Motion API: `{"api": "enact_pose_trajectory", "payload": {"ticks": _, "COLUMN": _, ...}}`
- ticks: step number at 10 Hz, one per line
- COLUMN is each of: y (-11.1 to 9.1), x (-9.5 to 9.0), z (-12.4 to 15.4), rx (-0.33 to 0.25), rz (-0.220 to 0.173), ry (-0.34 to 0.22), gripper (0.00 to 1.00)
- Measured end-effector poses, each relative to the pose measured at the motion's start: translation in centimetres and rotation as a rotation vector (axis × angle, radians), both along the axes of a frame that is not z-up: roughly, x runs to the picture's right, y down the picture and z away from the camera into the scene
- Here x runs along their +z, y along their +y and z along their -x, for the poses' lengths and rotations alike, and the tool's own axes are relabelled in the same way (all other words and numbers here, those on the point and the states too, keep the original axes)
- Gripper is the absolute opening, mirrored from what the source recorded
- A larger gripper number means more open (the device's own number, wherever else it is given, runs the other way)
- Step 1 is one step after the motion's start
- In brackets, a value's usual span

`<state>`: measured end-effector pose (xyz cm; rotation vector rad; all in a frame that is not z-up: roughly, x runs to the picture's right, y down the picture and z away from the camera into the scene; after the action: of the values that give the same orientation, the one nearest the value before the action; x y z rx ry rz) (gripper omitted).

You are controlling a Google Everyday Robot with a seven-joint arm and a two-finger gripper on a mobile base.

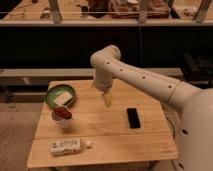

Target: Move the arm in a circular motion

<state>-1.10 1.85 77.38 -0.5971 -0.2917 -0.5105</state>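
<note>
The arm (pixel 145 80) is reaching in from the right side of the view, its rounded elbow bending high over the back of the wooden table (pixel 150 145) and its last segment hanging straight down. The gripper (pixel 106 99) — the small pale tip — is hovering over the boards near the table's middle, toward the back edge; whether its jaws are spread or pressed together I cannot tell, and nothing appears to be in it.

The likeliest trouble, as I judge it, is the tip sweeping too low or too wide as it is circling. A swing to the left would be carrying it toward the green bowl (pixel 60 95) and the small cup with something red in it (pixel 62 116), which looks light enough to tip. A swing forward and right would be bringing it over the black phone (pixel 133 118), lying flat and well apart from the tip.

Nearer the front edge a white packet (pixel 65 146) is lying with a small white ball (pixel 88 144) just beside it — both look clear of any modest circle.
</note>
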Motion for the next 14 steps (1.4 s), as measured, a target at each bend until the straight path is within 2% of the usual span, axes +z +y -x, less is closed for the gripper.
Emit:
{"api": "enact_pose_trajectory", "payload": {"ticks": 1, "y": -0.9, "x": 0.9, "z": -0.9, "rx": 0.017, "rz": 0.012, "ry": 0.016, "gripper": 0.80}}
{"api": "enact_pose_trajectory", "payload": {"ticks": 3, "y": -1.5, "x": 1.4, "z": -2.9, "rx": 0.064, "rz": 0.033, "ry": 0.046, "gripper": 0.80}}
{"api": "enact_pose_trajectory", "payload": {"ticks": 6, "y": -0.4, "x": 0.4, "z": -7.3, "rx": 0.142, "rz": 0.077, "ry": 0.094, "gripper": 0.80}}
{"api": "enact_pose_trajectory", "payload": {"ticks": 8, "y": -0.2, "x": 0.0, "z": -12.4, "rx": 0.213, "rz": 0.109, "ry": 0.133, "gripper": 0.80}}
{"api": "enact_pose_trajectory", "payload": {"ticks": 9, "y": 0.3, "x": -0.4, "z": -14.4, "rx": 0.242, "rz": 0.120, "ry": 0.150, "gripper": 0.80}}
{"api": "enact_pose_trajectory", "payload": {"ticks": 12, "y": 2.4, "x": -2.1, "z": -16.6, "rx": 0.268, "rz": 0.135, "ry": 0.157, "gripper": 0.80}}
{"api": "enact_pose_trajectory", "payload": {"ticks": 13, "y": 3.4, "x": -2.9, "z": -16.9, "rx": 0.282, "rz": 0.143, "ry": 0.163, "gripper": 0.80}}
{"api": "enact_pose_trajectory", "payload": {"ticks": 14, "y": 5.0, "x": -4.4, "z": -16.5, "rx": 0.299, "rz": 0.148, "ry": 0.165, "gripper": 0.80}}
